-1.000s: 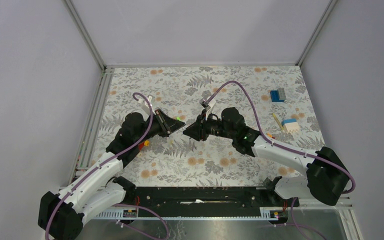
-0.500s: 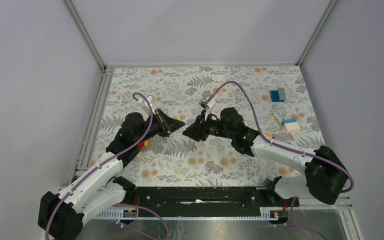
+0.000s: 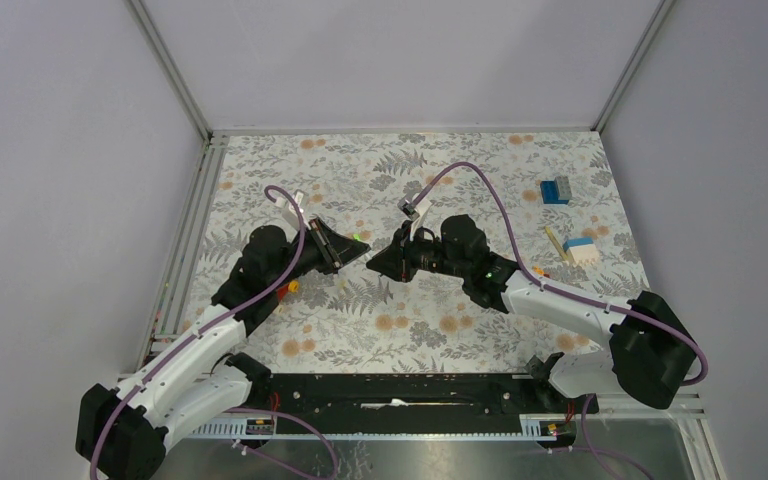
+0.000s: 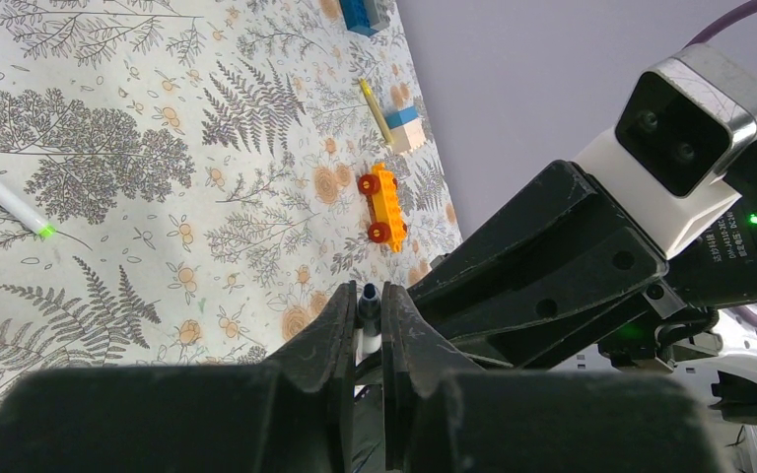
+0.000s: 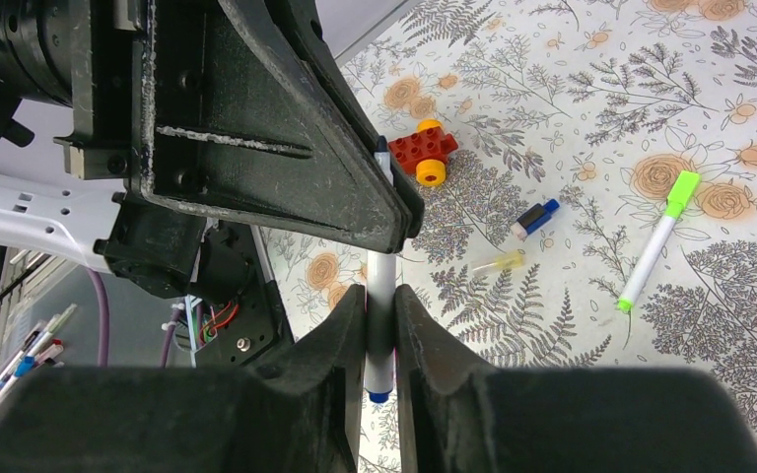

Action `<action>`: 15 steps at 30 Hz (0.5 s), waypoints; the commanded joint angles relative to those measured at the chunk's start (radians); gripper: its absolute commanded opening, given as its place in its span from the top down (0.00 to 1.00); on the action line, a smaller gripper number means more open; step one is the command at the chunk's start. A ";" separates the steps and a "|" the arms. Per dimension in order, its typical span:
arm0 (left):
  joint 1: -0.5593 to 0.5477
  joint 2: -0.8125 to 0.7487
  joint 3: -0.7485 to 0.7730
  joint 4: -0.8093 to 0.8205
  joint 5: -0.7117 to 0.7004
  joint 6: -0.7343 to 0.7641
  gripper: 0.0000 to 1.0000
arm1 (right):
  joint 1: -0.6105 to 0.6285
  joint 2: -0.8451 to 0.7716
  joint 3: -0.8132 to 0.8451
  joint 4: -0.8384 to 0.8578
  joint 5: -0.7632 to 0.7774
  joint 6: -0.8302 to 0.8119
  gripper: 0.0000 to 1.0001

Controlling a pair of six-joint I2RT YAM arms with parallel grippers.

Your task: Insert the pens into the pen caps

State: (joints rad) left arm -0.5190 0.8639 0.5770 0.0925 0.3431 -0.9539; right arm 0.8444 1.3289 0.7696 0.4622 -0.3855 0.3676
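- The right gripper is clamping a thin white-barrelled pen with a blue end plug lengthwise between its two black fingers. The blue plug is pointing back toward the wrist camera. The pen's front end is reaching up to the tip of the other claw.
- The left gripper is pinching shut on a slim dark-ended piece, with a bit of white showing below the dark end. I cannot tell whether this is a separate cap or the front of the same pen.
- The two claws are meeting tip to tip, raised above the middle of the flower-patterned table cover.
- A second white-barrelled pen is lying loose on the cover. It is carrying a bright green cap at one end and showing a small green tip at the other.
- A short dark blue pen cap is lying on the cover just beside a small yellowish translucent tube. Both are sitting between the loose pen and a red-and-orange toy brick.
- Toward the right side of the table, a thin tan stick is lying just beside a blue-and-white toy brick.
- A blue toy brick is sitting farther back, well apart from both claws.
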 commanded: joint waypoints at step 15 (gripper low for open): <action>0.002 -0.051 0.076 -0.240 -0.227 0.131 0.34 | 0.005 -0.051 0.006 -0.079 0.159 -0.054 1.00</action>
State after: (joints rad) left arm -0.5190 0.8242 0.5858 -0.0471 0.2260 -0.8852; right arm 0.8444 1.3247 0.7696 0.4210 -0.3248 0.3485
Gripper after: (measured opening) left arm 0.663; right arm 0.196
